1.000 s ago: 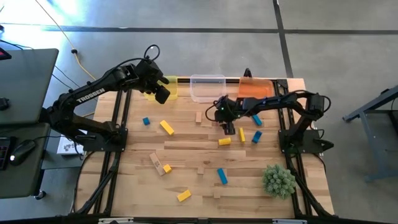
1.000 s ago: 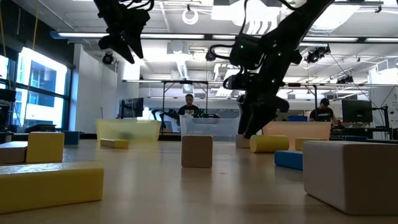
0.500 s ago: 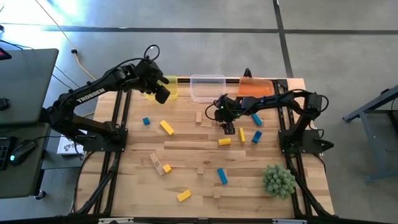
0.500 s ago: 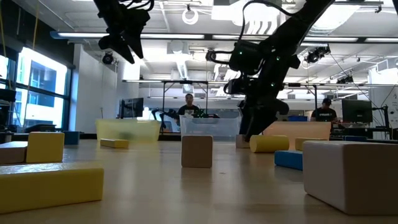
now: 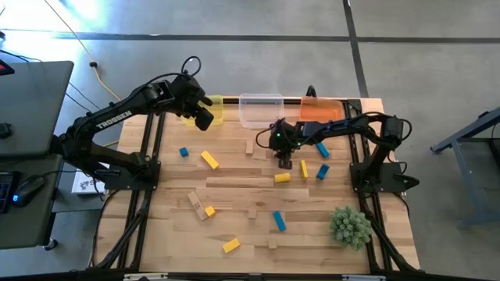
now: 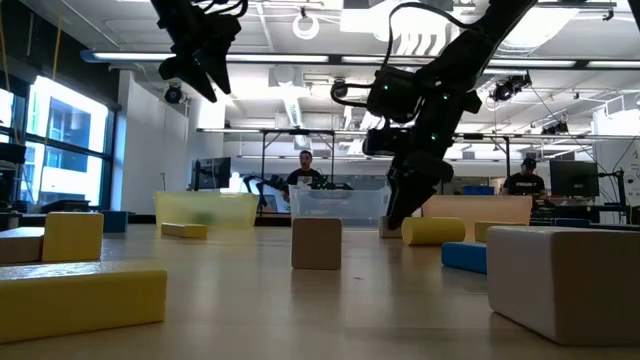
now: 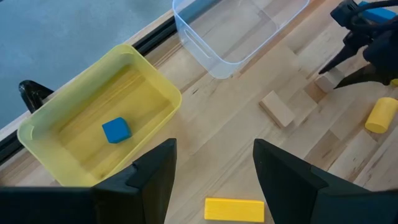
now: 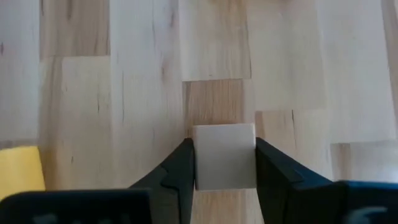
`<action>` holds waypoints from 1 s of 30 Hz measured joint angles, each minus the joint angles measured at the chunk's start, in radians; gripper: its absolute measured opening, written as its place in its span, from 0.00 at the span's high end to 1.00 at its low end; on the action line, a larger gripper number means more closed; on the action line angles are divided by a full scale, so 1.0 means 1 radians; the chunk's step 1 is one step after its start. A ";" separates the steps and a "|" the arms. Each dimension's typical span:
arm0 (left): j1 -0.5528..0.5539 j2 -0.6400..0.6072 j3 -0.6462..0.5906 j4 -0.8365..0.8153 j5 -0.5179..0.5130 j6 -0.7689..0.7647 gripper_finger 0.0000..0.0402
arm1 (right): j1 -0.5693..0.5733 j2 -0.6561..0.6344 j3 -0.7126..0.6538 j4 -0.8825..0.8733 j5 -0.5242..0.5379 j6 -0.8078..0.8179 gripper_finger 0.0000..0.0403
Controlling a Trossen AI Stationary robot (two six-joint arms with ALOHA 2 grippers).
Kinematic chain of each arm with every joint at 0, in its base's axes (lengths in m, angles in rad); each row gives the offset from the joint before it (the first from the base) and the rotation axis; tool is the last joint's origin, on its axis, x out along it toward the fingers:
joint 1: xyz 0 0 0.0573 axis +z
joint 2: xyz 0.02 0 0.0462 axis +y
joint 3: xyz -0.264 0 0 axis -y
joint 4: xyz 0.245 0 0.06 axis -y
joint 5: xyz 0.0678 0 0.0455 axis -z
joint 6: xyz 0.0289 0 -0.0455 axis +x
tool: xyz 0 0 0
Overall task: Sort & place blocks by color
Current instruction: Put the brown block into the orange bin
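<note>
Blue, yellow and plain wooden blocks lie scattered flat on the table (image 5: pixel 234 187). My right gripper (image 5: pixel 283 161) is down at the table's far middle, shut on a plain wooden cube (image 8: pixel 224 155). That cube also shows in the left wrist view as a pale block (image 7: pixel 328 81) under the right gripper. My left gripper (image 5: pixel 201 117) hangs open, high above the table beside the yellow bin (image 7: pixel 99 134). A blue cube (image 7: pixel 116 130) lies on that bin's floor. My right gripper pinches the plain wooden cube between its two fingers, one finger (image 8: pixel 181 167) on each of two opposite sides (image 8: pixel 198 158). The fingers come from above, pointing down. The cube's underside appears to rest on the table, and the cube stands square and untilted.
The clear bin (image 5: pixel 260 109) and the orange bin (image 5: pixel 320 109) stand along the far edge beside the yellow one. A green spiky plant ball (image 5: pixel 349 226) sits near right. Close to my right gripper lie a wooden block (image 5: pixel 250 147), two yellow blocks (image 5: pixel 282 178) (image 5: pixel 304 168) and blue blocks (image 5: pixel 322 150).
My right gripper has come down a little toward the table, ending at the plain wooden cube.
</note>
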 joint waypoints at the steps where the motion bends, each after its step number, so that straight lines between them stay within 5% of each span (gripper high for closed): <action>1: 0.000 0.000 0.000 0.000 0.000 0.000 0.50 | 0.000 -0.001 0.000 -0.002 -0.002 0.022 0.74; 13: 0.000 0.000 0.000 0.011 0.000 0.086 0.50 | 0.014 -0.060 0.084 -0.072 0.003 0.231 0.74; 30: 0.000 0.000 0.000 0.035 0.001 0.191 0.50 | -0.027 -0.102 0.429 -0.340 0.322 0.161 0.74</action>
